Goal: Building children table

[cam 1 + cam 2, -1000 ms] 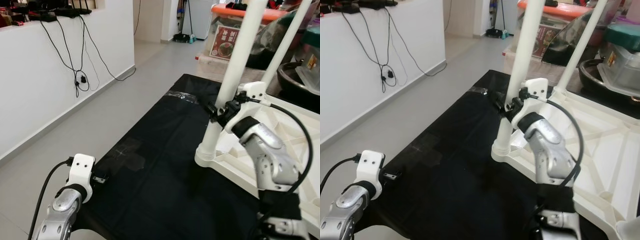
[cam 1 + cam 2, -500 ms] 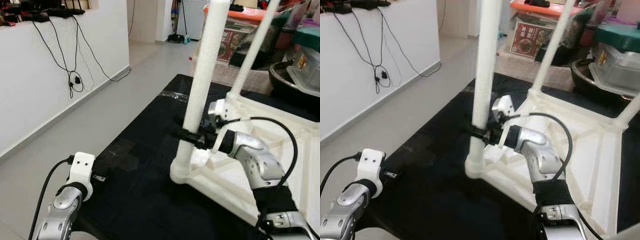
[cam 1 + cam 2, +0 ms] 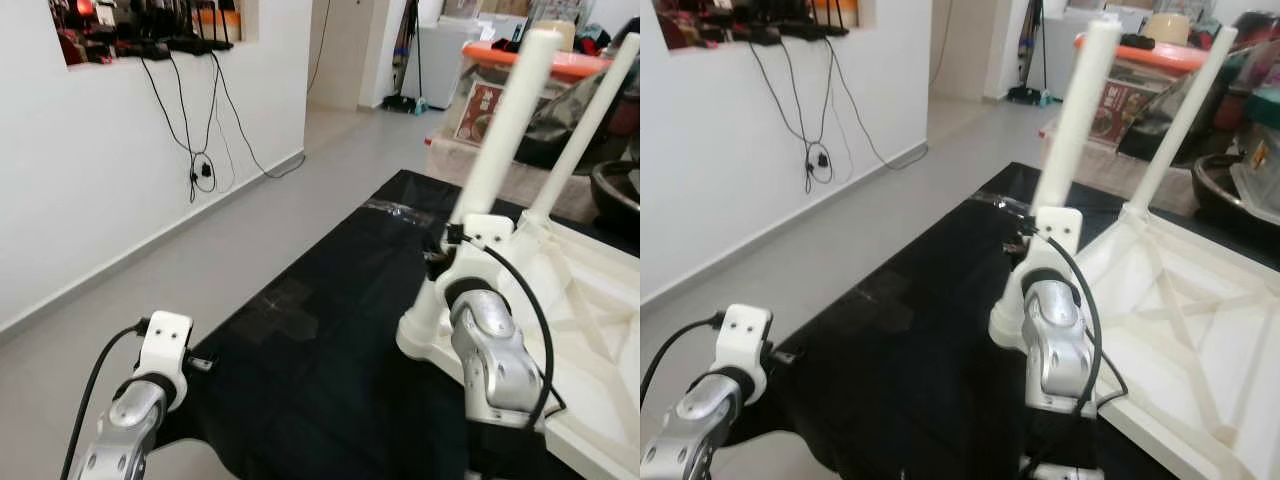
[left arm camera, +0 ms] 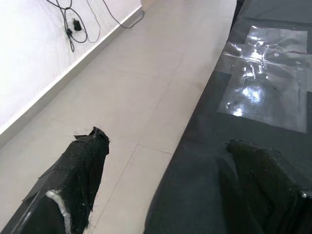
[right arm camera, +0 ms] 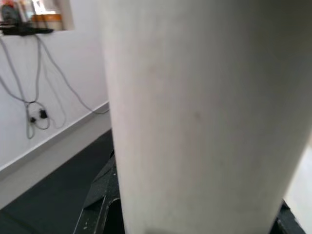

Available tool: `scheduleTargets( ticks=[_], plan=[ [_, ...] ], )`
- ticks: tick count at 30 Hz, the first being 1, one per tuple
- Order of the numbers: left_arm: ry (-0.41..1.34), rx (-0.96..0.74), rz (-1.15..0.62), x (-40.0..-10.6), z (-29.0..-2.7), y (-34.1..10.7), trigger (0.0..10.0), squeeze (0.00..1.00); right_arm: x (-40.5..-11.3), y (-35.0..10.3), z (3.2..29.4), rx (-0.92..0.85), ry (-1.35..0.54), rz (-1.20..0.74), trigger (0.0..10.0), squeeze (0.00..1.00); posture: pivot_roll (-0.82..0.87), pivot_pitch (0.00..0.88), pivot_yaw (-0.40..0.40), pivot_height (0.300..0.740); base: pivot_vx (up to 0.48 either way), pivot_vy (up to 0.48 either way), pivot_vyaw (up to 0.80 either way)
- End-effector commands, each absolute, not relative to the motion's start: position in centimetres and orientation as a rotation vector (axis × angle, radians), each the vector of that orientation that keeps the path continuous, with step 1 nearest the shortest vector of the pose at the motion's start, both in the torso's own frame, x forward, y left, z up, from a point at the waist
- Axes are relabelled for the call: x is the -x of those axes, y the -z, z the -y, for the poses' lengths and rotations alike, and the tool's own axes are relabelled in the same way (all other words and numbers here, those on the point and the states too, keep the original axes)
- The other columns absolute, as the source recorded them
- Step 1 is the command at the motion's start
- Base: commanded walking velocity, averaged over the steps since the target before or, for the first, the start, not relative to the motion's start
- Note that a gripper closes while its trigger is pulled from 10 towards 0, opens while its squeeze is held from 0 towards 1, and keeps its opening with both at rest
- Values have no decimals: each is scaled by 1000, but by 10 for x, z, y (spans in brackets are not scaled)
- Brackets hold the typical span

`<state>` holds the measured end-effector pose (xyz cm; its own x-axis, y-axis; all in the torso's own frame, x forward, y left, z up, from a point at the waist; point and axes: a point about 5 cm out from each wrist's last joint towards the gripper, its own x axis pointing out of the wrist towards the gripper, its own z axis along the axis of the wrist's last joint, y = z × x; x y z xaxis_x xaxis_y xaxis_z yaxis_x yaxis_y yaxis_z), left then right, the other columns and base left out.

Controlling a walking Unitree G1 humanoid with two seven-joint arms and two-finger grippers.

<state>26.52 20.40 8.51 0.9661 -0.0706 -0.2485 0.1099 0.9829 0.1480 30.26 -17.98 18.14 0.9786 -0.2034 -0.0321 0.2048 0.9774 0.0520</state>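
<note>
A white children's table (image 3: pixel 600 300) lies upside down on a black mat (image 3: pixel 330 330), its legs pointing up. My right gripper (image 3: pixel 440 262) is at the lower part of the nearest leg (image 3: pixel 505 125), just above the corner socket. In the right wrist view that leg (image 5: pixel 204 112) stands very close between the black fingers (image 5: pixel 97 204), so the gripper is shut on it. A second leg (image 3: pixel 585 110) rises behind. My left gripper (image 4: pixel 165 139) hangs open with nothing in it over the mat's near-left edge, above the floor.
Grey tiled floor (image 3: pixel 200 260) runs along the mat's left side, up to a white wall with hanging cables (image 3: pixel 200 165). Clear tape patches (image 4: pixel 265 83) are stuck on the mat. Storage boxes with an orange lid (image 3: pixel 500 60) and a dark pan (image 3: pixel 615 190) stand beyond the table.
The whole view has swung. My right gripper stays on the leg; the leg leans right again after standing almost upright half a second ago. The left arm has kept its place.
</note>
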Motion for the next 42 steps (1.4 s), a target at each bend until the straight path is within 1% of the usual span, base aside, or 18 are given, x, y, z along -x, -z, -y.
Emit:
scheduleTargets(
  ticks=[1, 2, 3, 6, 9, 10, 15, 16, 21, 22, 23, 28, 33, 34, 35, 37, 38, 42],
  plan=[
    [109, -168, -258, -266, -201, -83, 10000, 0, -295, -154, 183, -57, 222, -182, 10000, 0, 47, 0, -40, 740, 0, 0, 0],
    [109, -168, -258, -266, -201, -83, 10000, 0, -295, -154, 183, -57, 222, -182, 10000, 0, 47, 0, -40, 740, 0, 0, 0],
    [113, -171, -257, -268, -201, -84, 10000, 0, -296, -166, 171, -66, 114, -115, 10000, 1000, 47, 0, -42, 740, 0, 0, 0],
    [117, -170, -252, -269, -200, -86, 10000, 0, -297, -174, 167, -83, 45, -63, 10000, 1000, 51, 0, -45, 740, 0, 0, 0],
    [115, -169, -250, -269, -200, -85, 10000, 0, -305, -195, 143, -180, -368, -12, 10000, 1000, 59, 0, -50, 740, 0, 0, 0],
    [112, -169, -250, -269, -201, -85, 10000, 0, -306, -210, 139, -175, -535, 44, 10000, 0, 68, 0, -52, 740, 0, 0, 0],
    [102, -178, -245, -269, -206, -86, 10000, 0, -311, -235, 142, -102, -816, 157, 10000, 0, 86, 0, -65, 740, 0, 0, 0],
    [90, -182, -238, -272, -208, -88, 10000, 0, -308, -227, 132, -53, -1005, 131, 10000, 0, 97, 0, -77, 740, 0, 0, 0],
    [87, -181, -233, -273, -208, -89, 10000, 0, -302, -219, 125, -51, -1139, 94, 10000, 0, 108, 0, -84, 740, 0, 0, 0],
    [86, -179, -231, -272, -207, -90, 10000, 0, -297, -214, 120, -46, -1211, 78, 5569, 0, 116, 0, -91, 740, 0, 0, 0],
    [83, -179, -231, -271, -206, -89, 10000, 0, -293, -210, 116, -50, -1255, 66, 0, 0, 124, 0, -96, 740, 0, 0, 0],
    [79, -178, -230, -270, -206, -89, 10000, 0, -289, -206, 113, -77, -1308, 55, 0, 0, 126, 0, -93, 740, 0, 0, 0],
    [77, -184, -234, -268, -208, -88, 10000, 0, -304, -199, 115, -87, -1095, 45, 0, 0, 114, 0, -85, 740, 0, 0, 0],
    [76, -187, -236, -269, -209, -87, 10000, 0, -320, -190, 125, -77, -873, 8, 0, 0, 95, 0, -76, 740, 0, 0, 0],
    [85, -186, -231, -271, -206, -88, 10000, 0, -343, -176, 163, -65, -381, -62, 0, 0, 84, 0, -70, 740, 0, 0, 0],
    [85, -186, -231, -271, -206, -88, 10000, 0, -343, -176, 163, -65, -381, -62, 0, 0, 84, 0, -70, 740, 0, 0, 0],
    [94, -181, -227, -274, -202, -88, 10000, 0, -344, -161, 199, -53, 26, -132, 0, 0, 80, 0, -64, 740, 0, 0, 0],
    [105, -175, -224, -276, -198, -89, 10000, 0, -324, -146, 222, -49, 399, -197, 0, 0, 78, 0, -62, 740, 0, 0, 0]
  ],
)
